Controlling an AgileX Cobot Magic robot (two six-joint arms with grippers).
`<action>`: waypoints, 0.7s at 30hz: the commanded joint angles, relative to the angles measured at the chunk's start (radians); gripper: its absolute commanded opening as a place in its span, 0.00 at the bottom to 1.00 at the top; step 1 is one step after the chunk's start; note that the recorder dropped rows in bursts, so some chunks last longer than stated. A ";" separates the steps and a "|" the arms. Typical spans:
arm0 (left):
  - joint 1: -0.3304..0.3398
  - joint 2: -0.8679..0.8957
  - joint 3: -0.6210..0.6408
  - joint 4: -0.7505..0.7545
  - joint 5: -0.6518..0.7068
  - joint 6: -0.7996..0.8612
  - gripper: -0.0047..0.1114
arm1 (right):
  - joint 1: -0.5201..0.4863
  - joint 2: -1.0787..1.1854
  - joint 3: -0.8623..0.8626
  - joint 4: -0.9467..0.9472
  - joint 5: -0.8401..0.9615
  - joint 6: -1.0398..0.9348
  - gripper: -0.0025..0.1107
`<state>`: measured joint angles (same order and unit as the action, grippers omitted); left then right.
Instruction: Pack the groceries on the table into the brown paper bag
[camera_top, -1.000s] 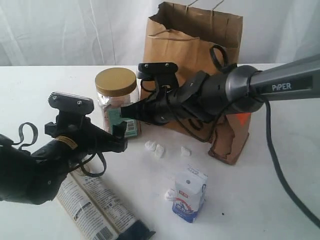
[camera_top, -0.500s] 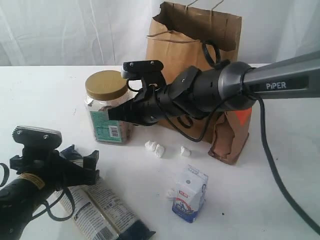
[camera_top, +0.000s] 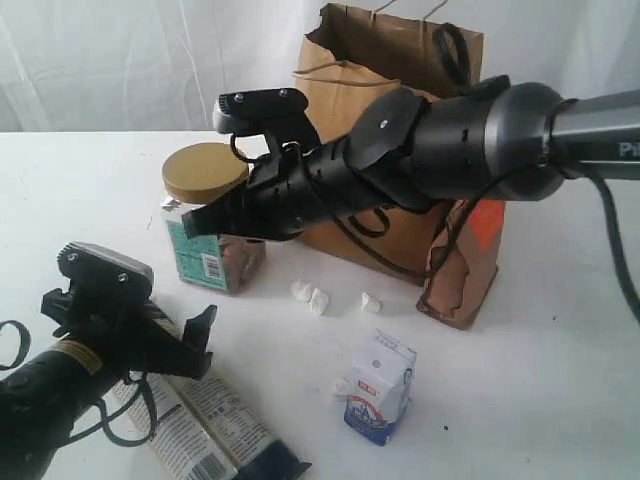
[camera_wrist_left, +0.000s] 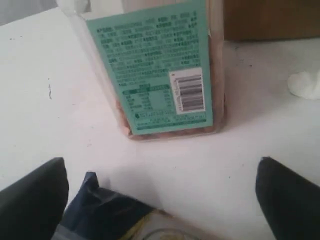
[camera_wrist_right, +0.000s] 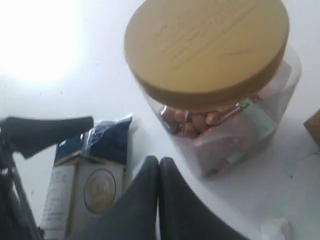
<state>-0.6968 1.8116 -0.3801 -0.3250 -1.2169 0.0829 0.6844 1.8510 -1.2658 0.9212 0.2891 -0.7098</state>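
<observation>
The yellow-lidded clear jar (camera_top: 213, 255) (camera_wrist_right: 207, 47) (camera_wrist_left: 165, 75) stands on the white table (camera_top: 80, 180), left of the brown paper bag (camera_top: 340, 85). My right gripper (camera_top: 192, 222) (camera_wrist_right: 159, 162) is shut and empty, with its tip close beside the jar below the lid. I cannot tell if it touches. The long dark-blue noodle pack (camera_top: 200, 420) (camera_wrist_left: 107, 210) (camera_wrist_right: 92, 165) lies at the front left. My left gripper (camera_top: 130, 315) (camera_wrist_left: 160, 200) is open just over its far end and faces the jar. A blue-white carton (camera_top: 380, 390) stands at the front. An orange-brown pouch (camera_top: 465, 270) leans on the bag.
Small white crumbs (camera_top: 315, 298) lie between the jar and the carton, and one (camera_wrist_left: 305, 85) shows in the left wrist view. The right arm spans the space in front of the bag. A white curtain hangs behind the table.
The right arm has swung left and the jar has shifted left with it. My left gripper has dropped away from the jar down to the noodle pack, staying open.
</observation>
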 joint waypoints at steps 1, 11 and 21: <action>0.092 -0.003 -0.117 0.113 -0.004 -0.014 0.94 | 0.001 -0.102 0.095 -0.140 0.017 0.007 0.02; 0.319 0.080 -0.221 0.638 -0.004 -0.222 0.94 | 0.001 -0.255 0.193 -0.228 0.080 0.014 0.02; 0.319 0.130 -0.298 0.736 0.053 -0.278 0.94 | 0.001 -0.255 0.244 -0.244 0.115 0.014 0.02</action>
<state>-0.3823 1.9273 -0.6573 0.4104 -1.2024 -0.1814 0.6850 1.6051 -1.0385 0.6865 0.3924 -0.6976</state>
